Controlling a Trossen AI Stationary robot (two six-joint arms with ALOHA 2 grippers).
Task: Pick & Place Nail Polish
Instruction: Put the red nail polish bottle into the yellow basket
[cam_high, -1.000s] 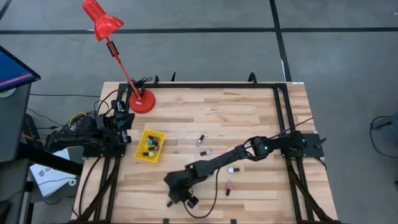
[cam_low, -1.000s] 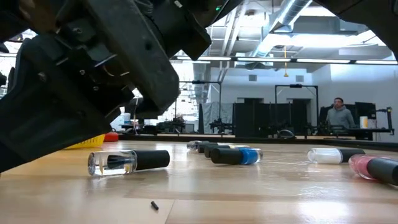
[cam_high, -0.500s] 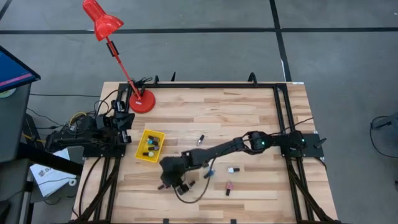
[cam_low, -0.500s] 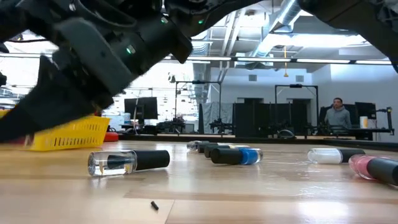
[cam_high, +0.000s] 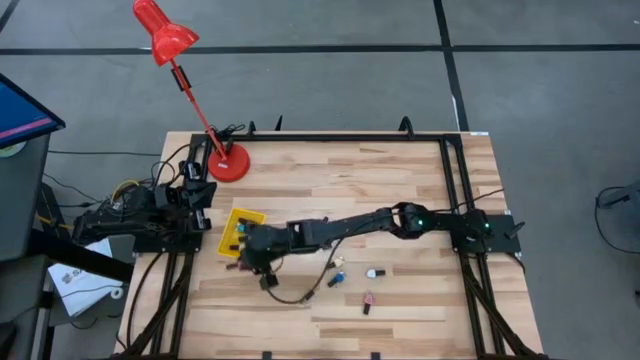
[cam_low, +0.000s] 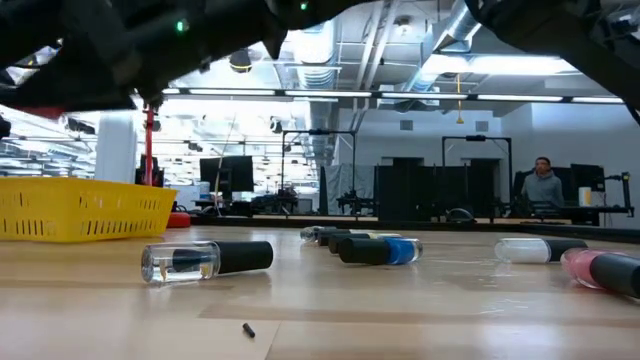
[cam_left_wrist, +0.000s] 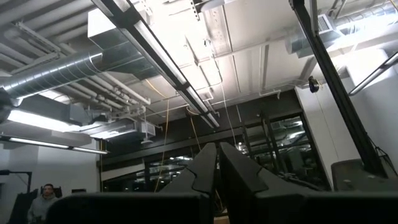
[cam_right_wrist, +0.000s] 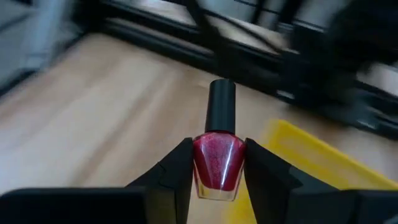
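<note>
My right gripper (cam_right_wrist: 217, 163) is shut on a red glitter nail polish bottle (cam_right_wrist: 217, 158) with a black cap (cam_right_wrist: 222, 106). In the high view the right gripper (cam_high: 245, 257) is at the near edge of the yellow bin (cam_high: 240, 228), reaching across from the right. Other bottles lie on their sides on the table: a clear one with a black cap (cam_low: 205, 260), a blue one (cam_low: 380, 250), a white one (cam_low: 540, 250) and a pink one (cam_low: 600, 268). My left gripper (cam_left_wrist: 217, 171) is shut, parked just inside the table's left edge and pointing up at the ceiling. My right gripper pinches the bottle's red body (cam_right_wrist: 208, 163) between its two fingers, one on each side. The cap points away from the wrist, along the fingers. The bottle is lifted clear of the table.
A red desk lamp's base (cam_high: 229, 163) stands at the far left corner. The right arm's black cable (cam_high: 300, 292) loops low over the table's middle. Loose bottles (cam_high: 374, 272) lie right of centre. A person (cam_low: 545, 185) stands far off in the room.
My right gripper has carried the red bottle from the table's near edge toward its far left, rising as it goes, and now reaches the yellow bin. In the low view it has lifted out of the way, uncovering the bin.
</note>
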